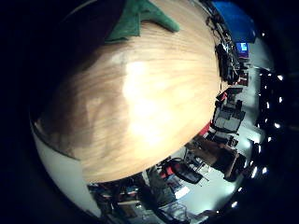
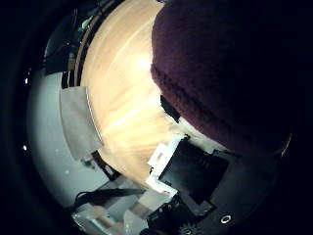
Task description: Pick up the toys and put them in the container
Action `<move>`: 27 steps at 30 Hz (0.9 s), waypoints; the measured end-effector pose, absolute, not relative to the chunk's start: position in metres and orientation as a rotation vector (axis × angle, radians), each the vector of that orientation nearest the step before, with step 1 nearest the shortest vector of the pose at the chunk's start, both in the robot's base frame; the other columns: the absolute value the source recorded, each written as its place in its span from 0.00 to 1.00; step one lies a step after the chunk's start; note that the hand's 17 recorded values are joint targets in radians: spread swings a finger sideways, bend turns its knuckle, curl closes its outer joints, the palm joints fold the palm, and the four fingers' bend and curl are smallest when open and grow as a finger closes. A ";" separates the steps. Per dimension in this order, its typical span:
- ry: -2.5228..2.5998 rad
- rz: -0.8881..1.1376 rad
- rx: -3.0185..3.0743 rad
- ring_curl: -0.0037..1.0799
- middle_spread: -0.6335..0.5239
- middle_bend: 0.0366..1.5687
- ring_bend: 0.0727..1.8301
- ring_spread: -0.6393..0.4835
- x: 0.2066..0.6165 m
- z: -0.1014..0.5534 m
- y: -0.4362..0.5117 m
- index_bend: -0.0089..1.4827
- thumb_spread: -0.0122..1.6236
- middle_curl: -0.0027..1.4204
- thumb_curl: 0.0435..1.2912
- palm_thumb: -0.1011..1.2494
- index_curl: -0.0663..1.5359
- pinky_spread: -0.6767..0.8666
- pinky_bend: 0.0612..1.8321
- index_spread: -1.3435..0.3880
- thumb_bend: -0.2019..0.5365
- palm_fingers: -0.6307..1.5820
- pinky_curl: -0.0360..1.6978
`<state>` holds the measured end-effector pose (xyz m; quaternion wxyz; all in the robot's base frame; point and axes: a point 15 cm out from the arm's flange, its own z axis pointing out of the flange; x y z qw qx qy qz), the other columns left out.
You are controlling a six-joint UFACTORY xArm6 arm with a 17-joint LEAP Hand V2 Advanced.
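A dark maroon plush toy point(image 2: 220, 73) fills much of the thumb-side palm view, so it is judged to lie very close against the palm, and a black-and-white part of the hand point(image 2: 190, 171) is seen bent in just beneath it, touching or nearly touching its fuzzy surface. From this the toy is taken to be held, the fingers curled in on it, though only one part of the hand is shown and the rest of the grasp is hidden behind the toy itself. The wooden table point(image 1: 140, 107) is seen spread wide below in both palm views, with the toy apart from it, which suggests that the toy is carried clear of the surface (whether it hangs freely or brushes the wood at some hidden edge cannot be told). At the top of the little-finger-side view a green leafy cap is seen in front of the wood, close to the hand; it is judged to be part of the held toy. A grey sheet or panel point(image 2: 78, 122) is seen just beside the table's edge; what it is cannot be made out. No container is shown in either view, so it is judged that the held toy has yet to be brought over one and released.
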<state>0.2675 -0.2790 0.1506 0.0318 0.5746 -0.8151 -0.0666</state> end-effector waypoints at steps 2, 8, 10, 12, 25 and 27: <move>-2.512 -0.202 1.769 0.39 0.22 0.44 0.52 0.22 0.269 0.153 -0.281 0.20 0.69 0.42 0.20 0.42 0.27 0.36 0.23 0.46 0.26 0.78 0.07; -2.517 -0.188 1.768 0.45 0.24 0.47 0.55 0.25 0.275 0.158 -0.286 0.27 0.72 0.46 0.19 0.44 0.33 0.20 0.44 0.46 0.25 0.86 0.15; -2.516 -0.192 1.768 0.46 0.25 0.49 0.56 0.26 0.275 0.157 -0.287 0.30 0.72 0.47 0.19 0.44 0.35 0.18 0.49 0.47 0.25 0.86 0.17; -2.515 -0.191 1.768 0.48 0.25 0.52 0.57 0.27 0.278 0.157 -0.289 0.33 0.73 0.49 0.18 0.45 0.38 0.16 0.53 0.47 0.25 0.84 0.20; -2.517 -0.237 1.750 0.55 0.29 0.63 0.65 0.31 0.279 0.159 -0.297 0.49 0.78 0.56 0.18 0.51 0.49 0.16 0.65 0.51 0.27 0.84 0.28; -2.519 -0.237 1.748 0.56 0.29 0.64 0.66 0.32 0.280 0.160 -0.299 0.51 0.78 0.56 0.17 0.52 0.50 0.18 0.67 0.52 0.27 0.83 0.29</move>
